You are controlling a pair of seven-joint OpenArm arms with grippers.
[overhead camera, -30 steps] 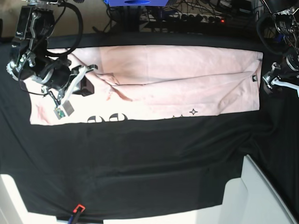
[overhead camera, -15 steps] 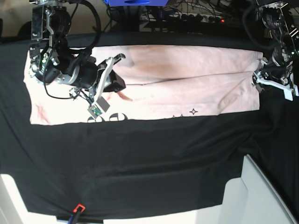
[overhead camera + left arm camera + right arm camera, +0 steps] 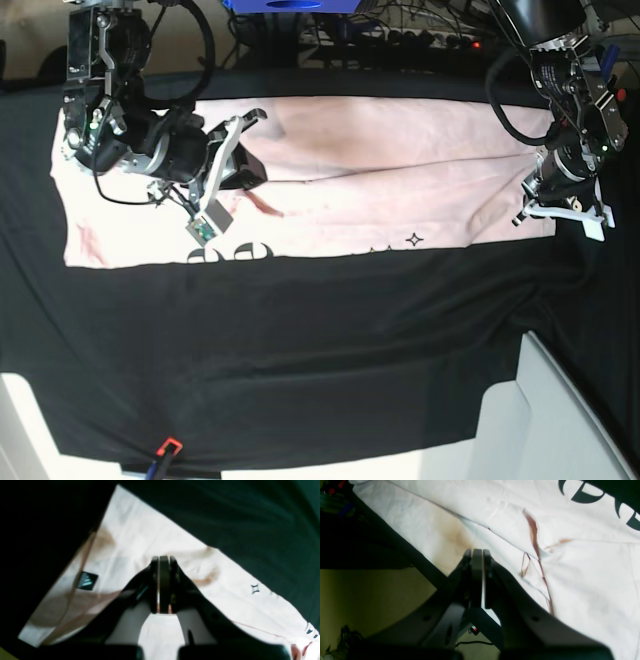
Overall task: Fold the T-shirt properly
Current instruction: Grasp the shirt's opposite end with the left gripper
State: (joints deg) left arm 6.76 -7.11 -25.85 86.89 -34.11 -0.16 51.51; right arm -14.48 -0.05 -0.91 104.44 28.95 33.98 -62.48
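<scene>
The pale pink T-shirt (image 3: 400, 170) lies as a long band across the black table cloth, with black lettering (image 3: 230, 252) along its near edge. My right gripper (image 3: 252, 180) is at the shirt's left part. In the right wrist view it (image 3: 477, 551) is shut, and a crease of the T-shirt (image 3: 495, 505) runs past its tips. My left gripper (image 3: 533, 205) is at the shirt's right edge. Its fingertips (image 3: 163, 558) are shut on the T-shirt (image 3: 140, 535), whose wrinkles gather toward them. A small black label (image 3: 86, 580) sits to their left.
The black table cloth (image 3: 300, 350) covers the table toward the front. White panels stand at the front right (image 3: 540, 420) and front left (image 3: 20, 430). A small red item (image 3: 168, 445) lies at the front edge. Cables and a blue object (image 3: 290, 8) are behind the table.
My left gripper moved in over the shirt's right edge and closed from open to shut. My right gripper swung rightward over the shirt's left part, then held still.
</scene>
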